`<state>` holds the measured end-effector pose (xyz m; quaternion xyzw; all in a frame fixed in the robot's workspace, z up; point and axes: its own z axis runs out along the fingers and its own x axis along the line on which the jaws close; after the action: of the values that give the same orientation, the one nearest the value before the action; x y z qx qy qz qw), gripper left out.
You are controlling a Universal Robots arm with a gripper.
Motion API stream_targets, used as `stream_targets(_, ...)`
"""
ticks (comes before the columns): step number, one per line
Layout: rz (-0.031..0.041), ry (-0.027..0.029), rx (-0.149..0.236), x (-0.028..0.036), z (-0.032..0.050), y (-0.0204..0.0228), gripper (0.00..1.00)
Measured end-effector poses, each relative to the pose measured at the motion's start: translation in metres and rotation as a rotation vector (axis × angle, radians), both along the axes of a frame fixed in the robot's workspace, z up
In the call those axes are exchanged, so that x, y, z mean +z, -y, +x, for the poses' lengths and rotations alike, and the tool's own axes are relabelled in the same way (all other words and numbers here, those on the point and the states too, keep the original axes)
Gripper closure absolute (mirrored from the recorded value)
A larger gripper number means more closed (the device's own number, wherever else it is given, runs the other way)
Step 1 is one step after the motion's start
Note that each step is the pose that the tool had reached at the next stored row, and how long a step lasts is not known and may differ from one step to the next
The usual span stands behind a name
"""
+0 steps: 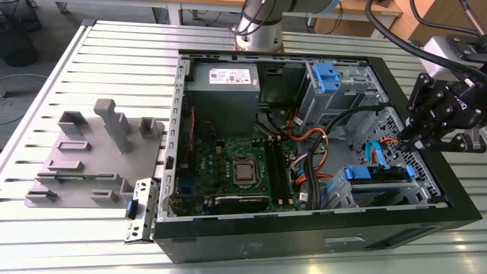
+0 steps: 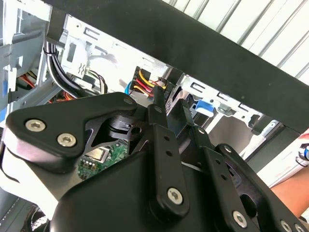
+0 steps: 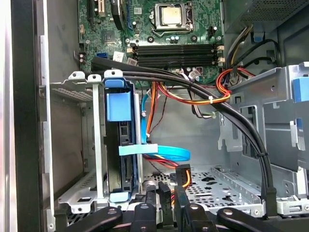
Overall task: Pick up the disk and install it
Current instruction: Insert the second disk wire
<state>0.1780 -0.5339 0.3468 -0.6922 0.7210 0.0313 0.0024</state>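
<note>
The disk [image 3: 120, 150], edged in blue, sits upright in the drive cage [image 3: 91, 145] inside the open computer case [image 1: 304, 240], while the end effector [image 1: 426, 134] hovers just above, fingers narrowed on nothing.

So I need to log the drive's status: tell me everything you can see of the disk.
The disk stands on edge in a silver metal cage inside the open computer case. It looks dark and flat, edged by a blue plastic carrier with a blue tab on top. The gripper is close by, not touching it.
</note>
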Motion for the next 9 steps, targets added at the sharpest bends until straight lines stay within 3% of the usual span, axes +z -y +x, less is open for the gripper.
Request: stream_targets(9,-0.0018,0.0001,0.000,-0.0037,0.0022,-0.0001,0.71)
